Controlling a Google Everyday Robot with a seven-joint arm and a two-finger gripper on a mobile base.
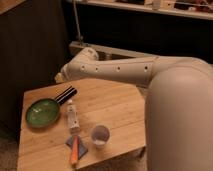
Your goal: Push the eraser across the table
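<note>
Gripper point(60, 78) hangs over the far left edge of the table point(117, 107), just beyond the eraser point(66, 94); whether it is apart or together cannot be told. The eraser lies beside the green plate point(42, 111).

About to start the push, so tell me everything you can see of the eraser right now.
The eraser is a small black oblong block with thin pale stripes along its length. It lies flat on the light wooden table, toward the far corner at the image's left. It is angled diagonally, its nearer end close to the green plate; contact there is unclear. The gripper hangs just beyond and above it.
</note>
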